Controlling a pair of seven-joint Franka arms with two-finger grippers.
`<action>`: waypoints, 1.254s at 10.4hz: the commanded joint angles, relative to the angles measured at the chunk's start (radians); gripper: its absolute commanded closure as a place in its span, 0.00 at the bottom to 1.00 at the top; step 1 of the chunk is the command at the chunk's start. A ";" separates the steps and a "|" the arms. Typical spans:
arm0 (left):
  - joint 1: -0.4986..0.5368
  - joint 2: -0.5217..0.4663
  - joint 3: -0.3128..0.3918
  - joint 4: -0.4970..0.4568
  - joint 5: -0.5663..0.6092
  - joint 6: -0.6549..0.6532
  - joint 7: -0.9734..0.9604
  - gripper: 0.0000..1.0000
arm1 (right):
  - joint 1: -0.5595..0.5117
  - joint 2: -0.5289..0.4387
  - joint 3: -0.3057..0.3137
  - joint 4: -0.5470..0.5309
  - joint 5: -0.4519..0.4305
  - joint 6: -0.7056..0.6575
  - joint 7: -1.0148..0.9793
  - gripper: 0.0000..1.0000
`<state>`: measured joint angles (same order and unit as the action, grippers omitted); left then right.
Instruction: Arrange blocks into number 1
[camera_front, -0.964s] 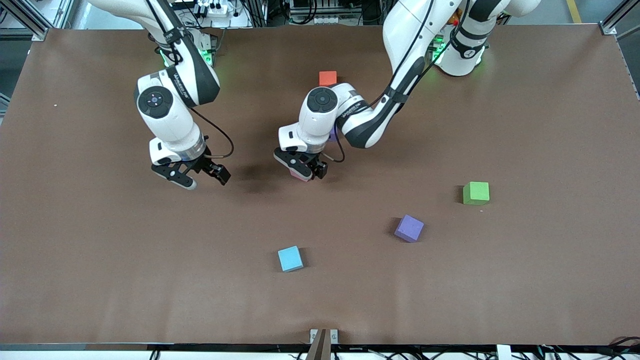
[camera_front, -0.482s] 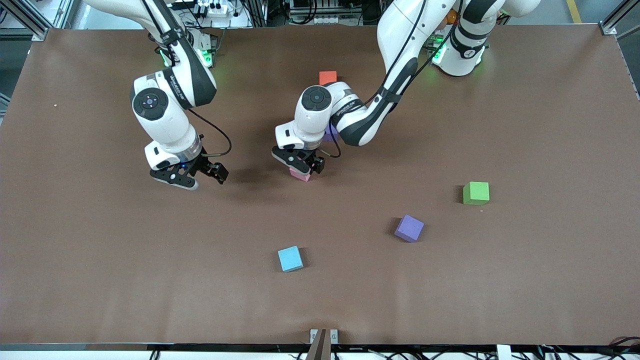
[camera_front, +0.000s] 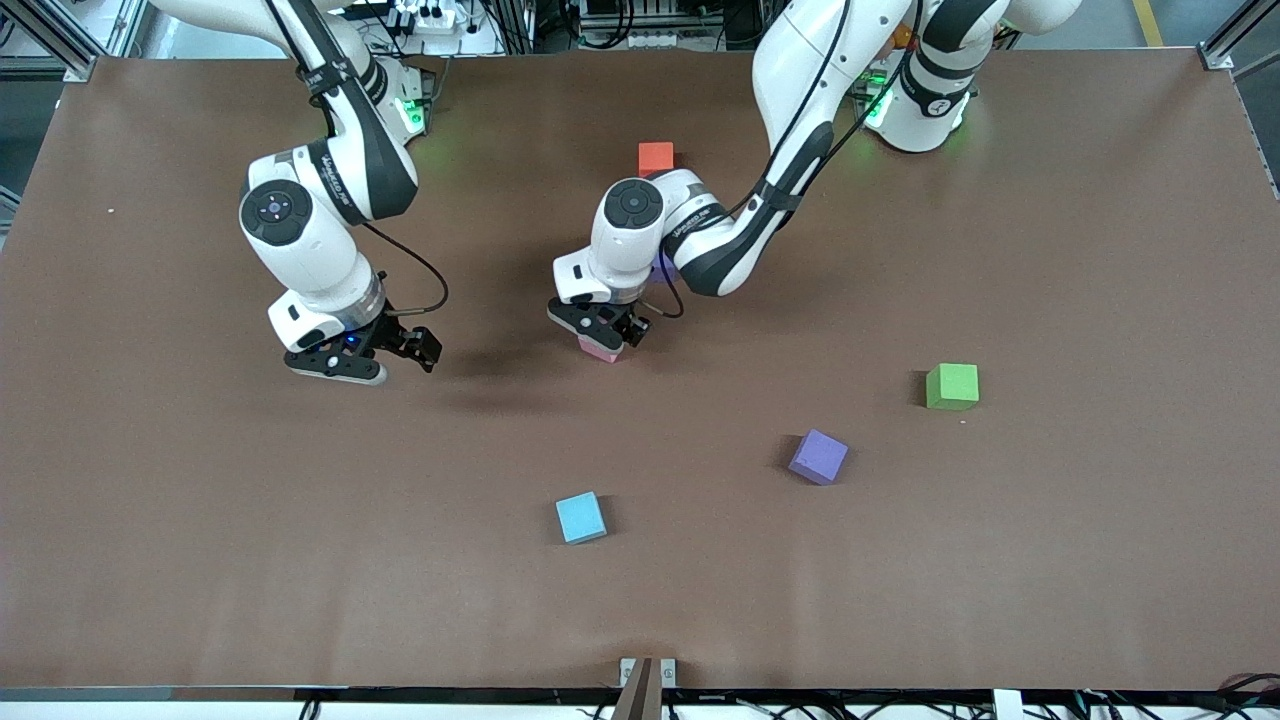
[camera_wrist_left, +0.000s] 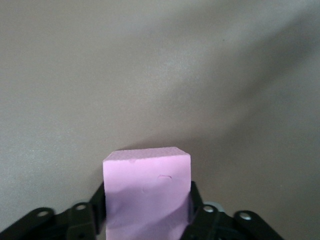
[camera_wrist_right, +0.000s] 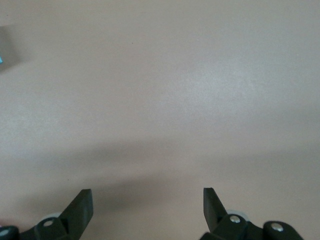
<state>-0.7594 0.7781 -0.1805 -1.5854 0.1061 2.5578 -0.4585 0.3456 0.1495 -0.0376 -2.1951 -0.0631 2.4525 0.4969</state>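
A pink block (camera_front: 600, 349) (camera_wrist_left: 147, 192) sits between the fingers of my left gripper (camera_front: 603, 338) (camera_wrist_left: 147, 222), which is closing on it low over the middle of the table. I cannot tell whether the block touches the table. A red-orange block (camera_front: 656, 157) lies farther from the front camera, near the robots' bases. A purple block (camera_front: 818, 457) lies nearer to the camera, toward the left arm's end. A purplish bit (camera_front: 662, 268) peeks from under the left wrist. My right gripper (camera_front: 380, 358) (camera_wrist_right: 147, 205) hangs open over bare table with nothing between its fingers.
A green cube (camera_front: 951, 386) lies toward the left arm's end of the brown table (camera_front: 200, 520). A light-blue cube (camera_front: 581, 517) lies nearer to the camera than the pink block.
The right arm has barely moved its open gripper, only turning it a little. The left gripper has begun to close on the pink block, barely shifting.
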 joint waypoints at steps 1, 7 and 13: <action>-0.005 -0.014 0.004 0.010 0.020 0.004 -0.145 1.00 | -0.013 -0.018 0.007 0.014 -0.014 -0.030 -0.021 0.17; 0.193 -0.163 -0.077 -0.182 0.001 -0.001 -0.282 1.00 | -0.069 -0.033 0.005 0.076 -0.014 -0.084 -0.123 0.10; 0.209 -0.163 -0.141 -0.255 0.020 0.002 -0.548 1.00 | -0.157 -0.025 0.008 0.443 -0.006 -0.556 -0.144 0.00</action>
<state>-0.5578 0.6440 -0.3096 -1.7883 0.1056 2.5522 -0.9729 0.2254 0.1236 -0.0453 -1.8174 -0.0636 1.9791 0.3759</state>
